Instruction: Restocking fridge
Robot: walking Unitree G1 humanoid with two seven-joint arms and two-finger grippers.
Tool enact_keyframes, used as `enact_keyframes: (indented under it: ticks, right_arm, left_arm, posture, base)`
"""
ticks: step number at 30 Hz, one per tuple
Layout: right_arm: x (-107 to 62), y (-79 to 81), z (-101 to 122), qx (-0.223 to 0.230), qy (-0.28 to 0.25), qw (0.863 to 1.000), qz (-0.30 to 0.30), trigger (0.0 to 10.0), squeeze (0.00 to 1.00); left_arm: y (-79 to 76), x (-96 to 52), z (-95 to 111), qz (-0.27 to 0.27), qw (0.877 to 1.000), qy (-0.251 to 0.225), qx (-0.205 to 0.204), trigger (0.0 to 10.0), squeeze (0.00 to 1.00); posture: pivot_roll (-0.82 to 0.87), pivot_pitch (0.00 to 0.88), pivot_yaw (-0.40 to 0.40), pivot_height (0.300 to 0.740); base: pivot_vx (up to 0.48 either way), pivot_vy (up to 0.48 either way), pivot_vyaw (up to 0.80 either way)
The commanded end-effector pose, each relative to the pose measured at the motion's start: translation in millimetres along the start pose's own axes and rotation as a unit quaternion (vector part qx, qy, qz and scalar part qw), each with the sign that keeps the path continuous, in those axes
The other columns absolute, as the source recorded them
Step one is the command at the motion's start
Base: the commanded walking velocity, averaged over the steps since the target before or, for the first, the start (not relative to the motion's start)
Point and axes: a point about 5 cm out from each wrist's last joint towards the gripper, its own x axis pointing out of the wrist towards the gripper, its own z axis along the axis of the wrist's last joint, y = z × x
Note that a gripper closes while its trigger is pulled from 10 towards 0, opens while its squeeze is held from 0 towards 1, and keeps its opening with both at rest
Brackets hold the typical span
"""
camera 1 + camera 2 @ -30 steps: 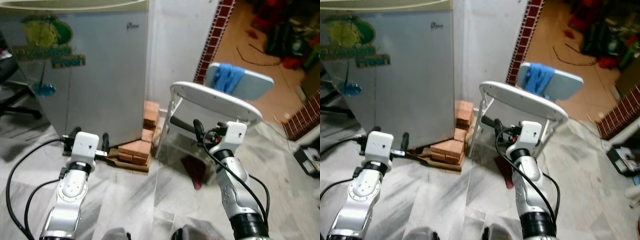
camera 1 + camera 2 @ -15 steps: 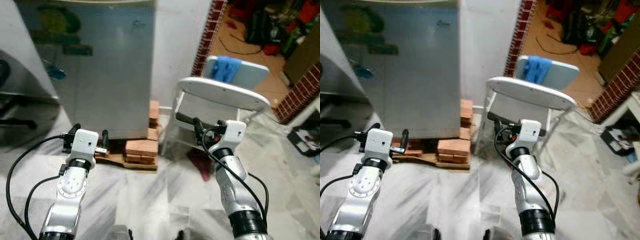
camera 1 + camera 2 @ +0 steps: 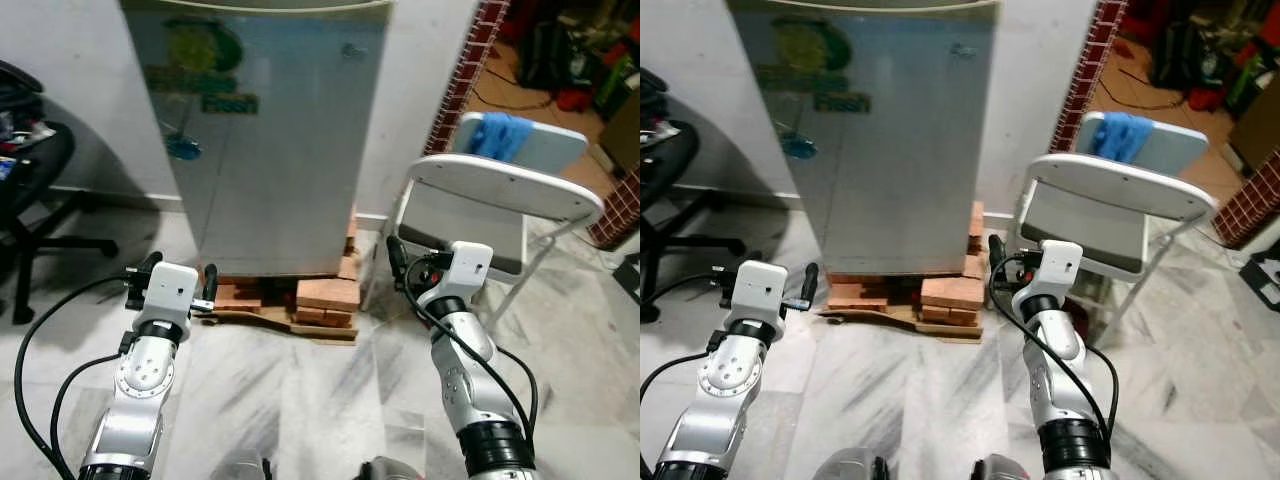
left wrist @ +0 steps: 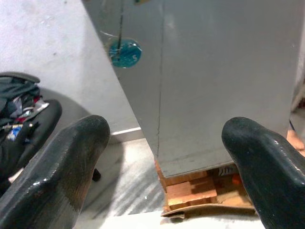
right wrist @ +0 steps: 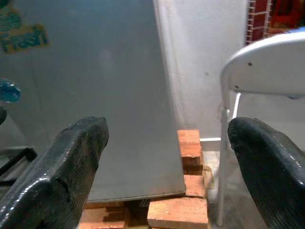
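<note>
The fridge [image 3: 270, 140] stands shut against the white wall [image 3: 60, 90], a grey box with a green and yellow sticker [image 3: 200, 60] high on its door and a small blue round one [image 3: 182, 148] below, and it is propped off the floor on a stack of bricks [image 3: 325, 297] over a scrap of cardboard [image 3: 275, 318]. Both arms are held out low in front of it, apart from it. The left gripper [image 3: 168, 281] hangs before the fridge's lower left corner, its two black fingers [image 4: 57, 167] spread wide with nothing between them; through that gap the wrist camera looks at the door's left edge and the bricks underneath. The right gripper [image 3: 1025, 262] sits off the fridge's lower right corner, just beside the brick stack, its fingers [image 5: 71, 162] likewise parted and empty, framing the fridge's right edge, the wall strip and a chair leg. To the right of the fridge a white folding chair [image 3: 500, 215] stands close to the right arm, narrowing the room on that side, with a blue cloth [image 3: 498, 133] draped over something pale behind it. A red brick doorpost [image 3: 462, 70] rises past the wall, opening onto a cluttered room beyond. On the left a black office chair [image 3: 30, 190] sits well apart from the fridge. Between the arms and the fridge's foot the grey marble floor [image 3: 300, 400] lies open.
</note>
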Motion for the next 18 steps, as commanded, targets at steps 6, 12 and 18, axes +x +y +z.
enact_keyframes:
  ticks: [6, 12, 18]
  right_arm:
    - [-3.5, -16.2, 1.4, -0.011, -0.002, 0.999, -0.033, 10.0, 0.00]
    - [-3.5, -17.0, 0.9, -0.013, -0.002, 0.999, -0.035, 10.0, 0.00]
    - [-3.5, -17.1, 0.4, -0.018, -0.001, 0.999, -0.037, 10.0, 0.00]
  left_arm:
    - [-8.8, 0.5, 0.4, -0.016, 1.000, -0.002, -0.007, 10.0, 0.00]
    - [-9.7, -0.6, -2.0, -0.016, 1.000, 0.005, -0.012, 10.0, 0.00]
    - [-14.8, -2.9, -0.8, -0.027, 1.000, -0.008, -0.007, 10.0, 0.00]
  posture:
    - [0.12, 0.037, -0.028, 0.740]
    - [0.11, 0.037, -0.027, 0.740]
    - [0.11, 0.039, -0.026, 0.740]
  base:
    - [0.000, 0.480, 0.00]
    - [0.000, 0.480, 0.00]
    - [0.000, 0.397, 0.00]
